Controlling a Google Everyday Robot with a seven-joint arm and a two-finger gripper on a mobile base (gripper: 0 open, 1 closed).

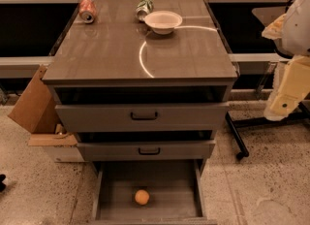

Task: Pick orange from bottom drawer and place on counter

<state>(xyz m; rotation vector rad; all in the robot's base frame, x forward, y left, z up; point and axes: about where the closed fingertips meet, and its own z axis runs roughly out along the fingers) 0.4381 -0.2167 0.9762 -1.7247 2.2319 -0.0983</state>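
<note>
The orange (142, 197) lies on the floor of the open bottom drawer (114, 204), near its middle; the counter (106, 49) above carries a white bowl (163, 21); the gripper (285, 104) hangs at far right, well apart from and higher than the orange; it is fully open.

Pincer (281, 105) at right, bottom drawer (116, 180) open above

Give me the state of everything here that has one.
bottom drawer: pulled open.
upper drawers: partly pulled out.
orange: loose in the bottom drawer.
red can: crushed, on its side on the counter.
green can: on its side.
bowl: upright, looks empty.
end effector: right of the counter, away from the orange.
</note>
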